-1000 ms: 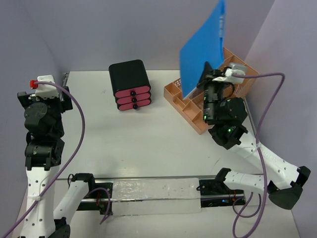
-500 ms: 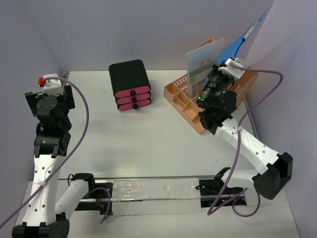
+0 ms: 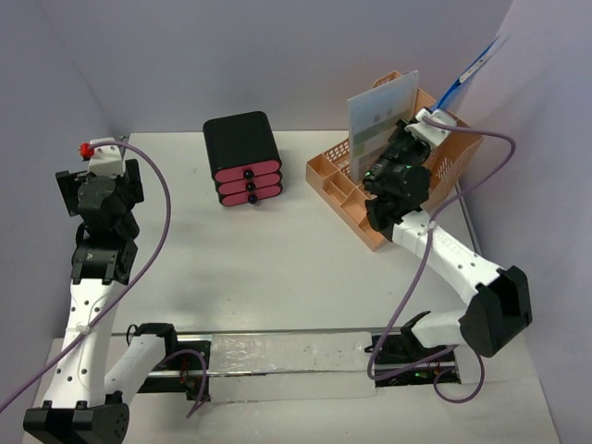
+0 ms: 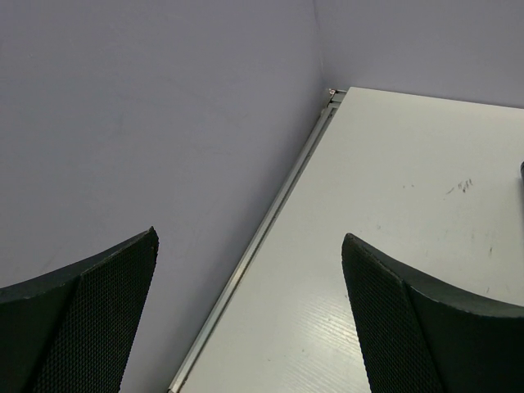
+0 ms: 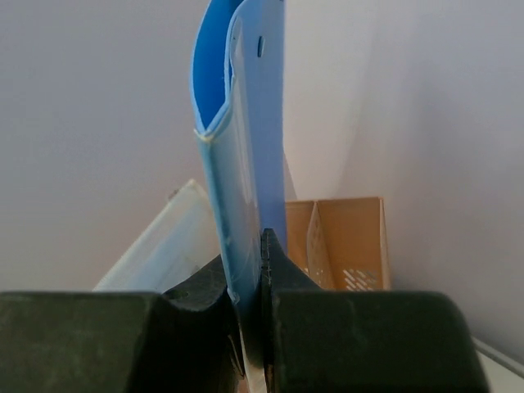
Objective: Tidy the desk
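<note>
The white desk (image 3: pixel 277 250) carries a peach mesh rack (image 3: pixel 344 190) at its back right. My right gripper (image 3: pixel 431 118) hovers over that rack, shut on the lower edge of a blue folder (image 3: pixel 474 63) that stands upright and shows edge-on. The right wrist view has the blue folder (image 5: pixel 246 147) pinched between the jaws of the right gripper (image 5: pixel 250 246), with the rack (image 5: pixel 348 246) behind it. A pale sheet folder (image 3: pixel 381 120) stands in the rack beside it. My left gripper (image 3: pixel 100 180) is wide open over the desk's left edge (image 4: pixel 246 270), holding nothing.
A black drawer box with pink drawers (image 3: pixel 243 157) stands at the back middle. Purple walls close in the left, back and right sides. A metal strip (image 4: pixel 282 196) runs along the desk's left edge. A clear rail (image 3: pixel 287 361) lies between the arm bases.
The right arm has reached farther over the rack and turned the blue folder from face-on to edge-on, uncovering the pale folder. The left arm has sunk a little and shifted slightly right.
</note>
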`<action>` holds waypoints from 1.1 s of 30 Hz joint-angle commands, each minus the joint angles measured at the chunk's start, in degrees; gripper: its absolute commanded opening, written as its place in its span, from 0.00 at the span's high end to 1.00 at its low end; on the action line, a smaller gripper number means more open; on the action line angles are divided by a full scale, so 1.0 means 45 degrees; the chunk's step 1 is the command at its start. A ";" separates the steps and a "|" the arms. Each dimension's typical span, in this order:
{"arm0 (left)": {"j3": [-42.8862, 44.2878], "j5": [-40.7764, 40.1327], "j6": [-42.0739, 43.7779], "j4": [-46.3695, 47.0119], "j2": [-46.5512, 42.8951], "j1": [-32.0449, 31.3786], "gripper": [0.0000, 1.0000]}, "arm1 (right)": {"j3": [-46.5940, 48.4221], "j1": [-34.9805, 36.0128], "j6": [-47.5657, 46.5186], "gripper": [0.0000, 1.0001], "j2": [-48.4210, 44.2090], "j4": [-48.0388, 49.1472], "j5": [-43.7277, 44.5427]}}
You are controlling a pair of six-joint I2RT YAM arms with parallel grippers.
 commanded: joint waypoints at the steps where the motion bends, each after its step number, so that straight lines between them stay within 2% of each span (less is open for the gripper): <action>1: -0.0221 -0.0332 0.0090 0.0859 0.0034 0.0067 0.01 | -0.0227 -0.0244 0.0501 1.00 0.0968 0.1295 0.0192; 6: -0.0403 -0.0592 0.0245 0.1006 0.0067 0.0067 0.01 | -0.0355 -0.0316 0.0561 1.00 0.1985 0.1845 0.0348; 10: -0.0553 -0.0741 0.0396 0.1157 0.0163 0.0067 0.01 | -0.0660 -0.0316 -0.0772 1.00 0.3207 0.4219 0.0782; 17: -0.0692 -0.0840 0.0464 0.1354 0.0332 0.0067 0.01 | -0.0782 -0.0456 -0.1903 1.00 0.4770 0.6813 0.1024; 25: -0.0740 -0.0879 0.0465 0.1421 0.0488 0.0067 0.01 | -0.0956 -0.0541 -0.0894 1.00 0.5302 0.6871 0.0915; 33: -0.0581 -0.0873 0.0495 0.1256 0.0549 0.0067 0.01 | -0.0222 -0.0804 0.0116 1.00 0.5866 0.6739 0.1412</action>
